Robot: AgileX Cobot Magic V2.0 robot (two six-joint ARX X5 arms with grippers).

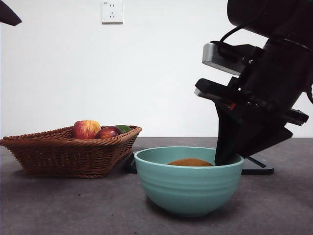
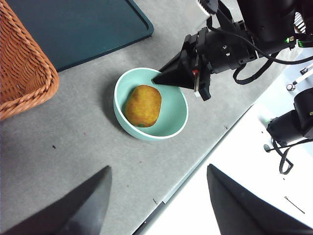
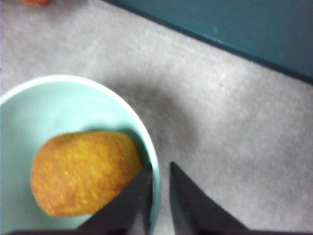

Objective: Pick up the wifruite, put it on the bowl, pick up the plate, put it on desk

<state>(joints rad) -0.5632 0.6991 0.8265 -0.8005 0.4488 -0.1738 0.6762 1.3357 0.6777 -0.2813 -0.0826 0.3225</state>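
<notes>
The wifruite (image 1: 190,162), a dull yellowish-brown oval fruit, lies inside the teal-green bowl (image 1: 188,188) on the desk (image 1: 73,205). It shows in the left wrist view (image 2: 143,105) and the right wrist view (image 3: 83,174) too. My right gripper (image 1: 227,159) reaches down to the bowl's right rim. In the right wrist view (image 3: 159,196) its jaws stand close together, one inside and one outside the bowl's (image 3: 49,107) rim. My left gripper (image 2: 157,168) is open and empty, high above the desk near the bowl (image 2: 176,117). The right gripper (image 2: 159,78) shows there too.
A wicker basket (image 1: 68,152) at the left holds a red-yellow apple (image 1: 86,129), a dark red fruit (image 1: 108,132) and something green (image 1: 123,128). A dark teal tray (image 2: 78,24) lies behind the bowl. The desk's edge (image 2: 195,171) runs close by the bowl.
</notes>
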